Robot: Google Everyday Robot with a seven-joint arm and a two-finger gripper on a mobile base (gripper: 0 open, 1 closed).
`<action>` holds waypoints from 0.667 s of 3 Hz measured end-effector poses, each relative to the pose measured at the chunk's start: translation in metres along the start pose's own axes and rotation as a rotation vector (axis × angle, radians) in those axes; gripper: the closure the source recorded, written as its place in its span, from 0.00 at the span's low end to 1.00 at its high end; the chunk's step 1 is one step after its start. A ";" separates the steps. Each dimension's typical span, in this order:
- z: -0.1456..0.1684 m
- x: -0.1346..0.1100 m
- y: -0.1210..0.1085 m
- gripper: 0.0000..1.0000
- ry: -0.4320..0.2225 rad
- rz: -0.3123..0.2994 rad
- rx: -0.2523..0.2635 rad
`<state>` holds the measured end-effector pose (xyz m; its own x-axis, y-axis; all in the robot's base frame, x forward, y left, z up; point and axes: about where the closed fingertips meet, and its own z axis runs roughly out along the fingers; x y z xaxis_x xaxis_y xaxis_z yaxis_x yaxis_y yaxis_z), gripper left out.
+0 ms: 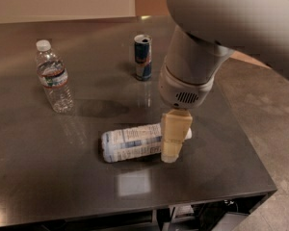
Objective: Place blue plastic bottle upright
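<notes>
The blue plastic bottle (130,142), with a white-and-pale-blue label, lies on its side on the dark table (48,186), cap end pointing right. My gripper (173,139) hangs from the big grey arm and sits over the bottle's neck end, leaving the cap in view. Its cream-coloured finger (174,134) is in front of the bottle, still well above the table.
A ribbed clear bottle (53,77) with a narrow red-edged band stands upright at the left. A blue-and-silver drink can (143,57) stands at the back centre. The table's right edge (245,143) and front edge are close to the gripper.
</notes>
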<state>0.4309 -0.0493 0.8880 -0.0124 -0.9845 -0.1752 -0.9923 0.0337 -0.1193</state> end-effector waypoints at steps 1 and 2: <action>0.010 -0.008 0.009 0.00 0.017 -0.052 -0.030; 0.017 -0.015 0.020 0.00 0.029 -0.094 -0.052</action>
<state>0.4138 -0.0314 0.8716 0.0778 -0.9875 -0.1373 -0.9944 -0.0669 -0.0824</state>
